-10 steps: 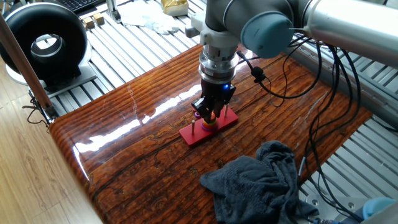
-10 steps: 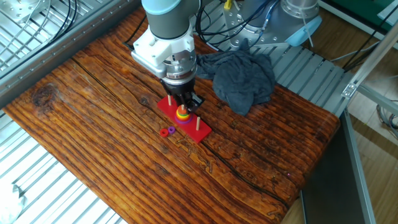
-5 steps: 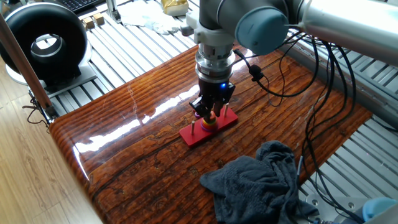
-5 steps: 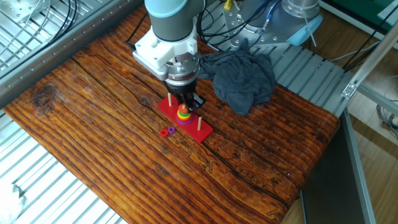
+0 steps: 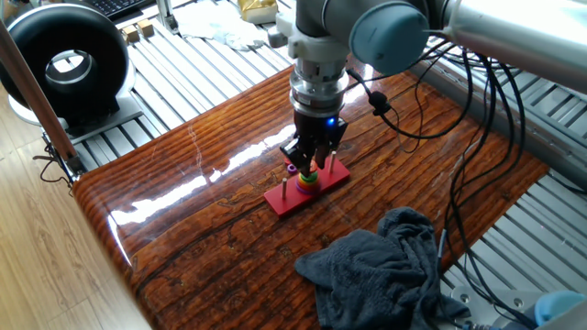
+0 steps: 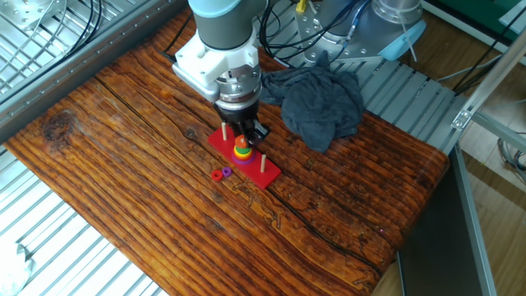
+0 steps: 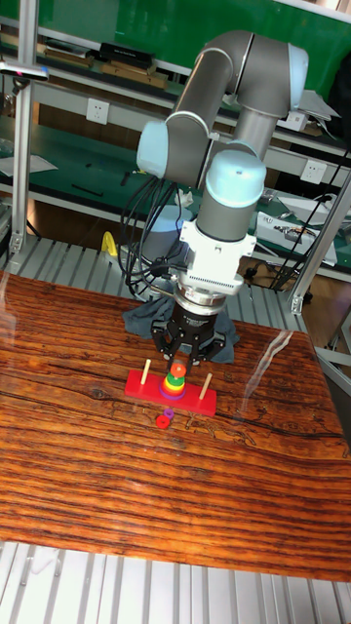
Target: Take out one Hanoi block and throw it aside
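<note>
The Hanoi block, a tiny red ring (image 6: 217, 174) (image 7: 161, 421), lies flat on the wooden table in front of the red peg base (image 6: 267, 174) (image 5: 280, 202). It touches a small purple ring (image 6: 227, 171) (image 7: 168, 413). A stack of coloured rings (image 6: 241, 150) (image 5: 308, 181) (image 7: 175, 383) sits on the base's middle peg. My gripper (image 5: 311, 165) (image 6: 243, 136) (image 7: 183, 359) hangs straight over that stack. Its dark fingers have closed on the stack's orange-red top ring, and I see it held between them. The red ring is hidden in one fixed view.
A crumpled dark grey cloth (image 5: 385, 266) (image 6: 316, 99) lies on the table beside the base. Two bare wooden pegs (image 6: 262, 162) stand at the base's ends. Slatted metal surrounds the table. A black round device (image 5: 64, 64) stands off the far corner.
The gripper and wrist have crept slightly upward over the stack. The red and purple rings on the table have not moved.
</note>
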`<state>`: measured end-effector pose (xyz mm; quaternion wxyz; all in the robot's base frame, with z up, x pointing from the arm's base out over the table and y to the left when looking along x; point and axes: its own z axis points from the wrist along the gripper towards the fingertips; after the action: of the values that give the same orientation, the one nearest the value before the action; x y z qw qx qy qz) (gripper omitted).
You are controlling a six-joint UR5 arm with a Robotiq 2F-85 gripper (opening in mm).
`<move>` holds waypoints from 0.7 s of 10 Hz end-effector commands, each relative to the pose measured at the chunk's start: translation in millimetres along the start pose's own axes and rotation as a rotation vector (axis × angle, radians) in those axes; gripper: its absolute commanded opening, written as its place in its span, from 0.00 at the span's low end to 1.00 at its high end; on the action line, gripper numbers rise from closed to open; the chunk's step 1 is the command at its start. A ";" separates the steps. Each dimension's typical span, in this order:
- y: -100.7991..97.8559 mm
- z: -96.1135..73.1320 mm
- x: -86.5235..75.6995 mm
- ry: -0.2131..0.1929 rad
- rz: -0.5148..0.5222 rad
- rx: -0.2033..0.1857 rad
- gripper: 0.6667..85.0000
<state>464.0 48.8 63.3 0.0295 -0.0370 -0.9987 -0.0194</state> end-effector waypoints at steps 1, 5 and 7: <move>1.2 -15.3 -1.1 0.005 0.002 -0.016 0.17; -0.8 -22.9 -16.2 -0.001 -0.008 -0.027 0.17; -0.6 -25.9 -25.4 0.000 -0.014 -0.031 0.17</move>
<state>479.4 44.5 82.0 0.0296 -0.0315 -0.9987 -0.0263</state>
